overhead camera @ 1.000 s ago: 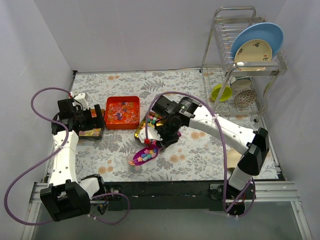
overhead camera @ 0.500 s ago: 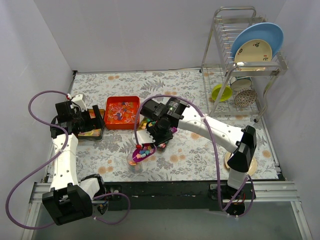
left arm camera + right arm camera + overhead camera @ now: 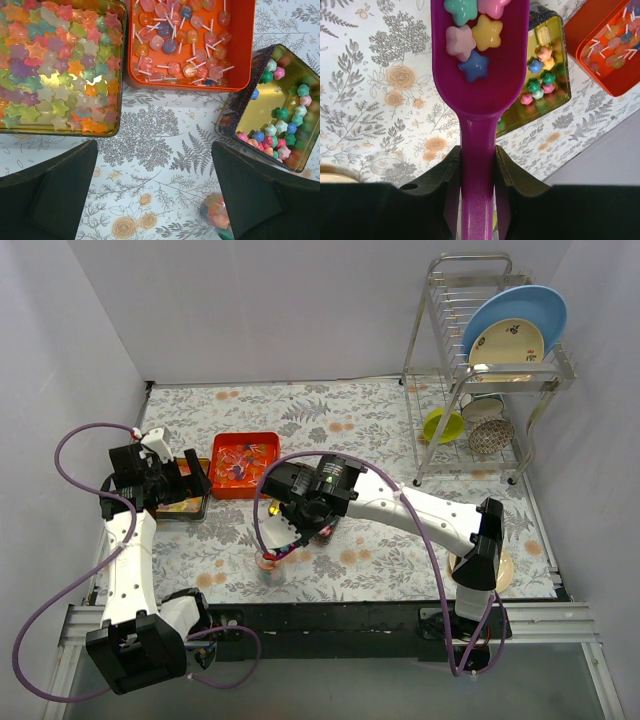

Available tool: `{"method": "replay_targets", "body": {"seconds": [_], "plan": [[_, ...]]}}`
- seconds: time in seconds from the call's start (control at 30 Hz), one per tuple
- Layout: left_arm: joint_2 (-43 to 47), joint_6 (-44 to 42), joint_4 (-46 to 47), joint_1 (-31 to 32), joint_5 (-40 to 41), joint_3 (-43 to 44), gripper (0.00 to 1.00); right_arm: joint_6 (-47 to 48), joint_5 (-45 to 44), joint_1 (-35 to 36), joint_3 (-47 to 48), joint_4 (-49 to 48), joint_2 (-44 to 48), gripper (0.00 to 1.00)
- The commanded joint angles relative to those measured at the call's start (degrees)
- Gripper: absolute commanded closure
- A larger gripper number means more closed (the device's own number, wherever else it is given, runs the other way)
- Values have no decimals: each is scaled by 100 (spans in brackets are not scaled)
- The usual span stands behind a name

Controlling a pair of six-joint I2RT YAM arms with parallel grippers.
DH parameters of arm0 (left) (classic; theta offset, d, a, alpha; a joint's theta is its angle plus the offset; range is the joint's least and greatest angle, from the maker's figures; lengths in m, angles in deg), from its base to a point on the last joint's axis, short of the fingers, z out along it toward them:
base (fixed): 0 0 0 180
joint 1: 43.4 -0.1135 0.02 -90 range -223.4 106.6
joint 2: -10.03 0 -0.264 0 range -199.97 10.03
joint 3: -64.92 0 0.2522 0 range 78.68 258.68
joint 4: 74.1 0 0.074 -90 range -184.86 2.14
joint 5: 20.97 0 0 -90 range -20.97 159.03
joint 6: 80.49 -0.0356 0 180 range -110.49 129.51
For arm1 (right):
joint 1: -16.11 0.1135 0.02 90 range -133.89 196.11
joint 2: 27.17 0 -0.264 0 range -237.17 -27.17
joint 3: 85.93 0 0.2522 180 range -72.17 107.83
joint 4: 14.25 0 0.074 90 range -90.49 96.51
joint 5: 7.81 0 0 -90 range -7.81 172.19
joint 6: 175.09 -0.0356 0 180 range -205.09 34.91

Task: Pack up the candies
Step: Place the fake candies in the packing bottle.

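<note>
My right gripper (image 3: 478,170) is shut on the handle of a purple scoop (image 3: 480,85). The scoop carries a few pastel star candies (image 3: 470,35). In the top view the right gripper (image 3: 305,525) holds the scoop (image 3: 282,550) with its tip over a small clear cup of candies (image 3: 267,567). That cup (image 3: 217,217) shows by my left gripper's right finger. A gold tin (image 3: 280,110) holds more small candies (image 3: 274,131). My left gripper (image 3: 155,200) is open and empty above the tablecloth, by a dark tin of star candies (image 3: 55,65).
An orange tray (image 3: 187,40) of clear-wrapped lollipop sweets sits between the two tins (image 3: 245,465). A dish rack (image 3: 490,360) with plates and bowls stands at the back right. A clear round lid (image 3: 390,164) lies on the cloth. White walls close in both sides.
My right arm has moved only a little with the loaded scoop, which stays over the small cup. The left arm has barely moved.
</note>
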Motion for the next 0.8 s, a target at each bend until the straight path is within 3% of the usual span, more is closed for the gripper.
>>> {"method": "replay_targets", "body": {"seconds": [0.0, 0.63, 0.77], "plan": [[232, 44, 130, -45, -179, -48, 2, 249, -722, 114, 217, 95, -8, 99], [311, 220, 218, -71, -478, -30, 2, 715, -1629, 474, 209, 104, 159, 99], [267, 263, 192, -80, -566, 57, 2, 304, -1568, 395, 155, 95, 335, 99]]}}
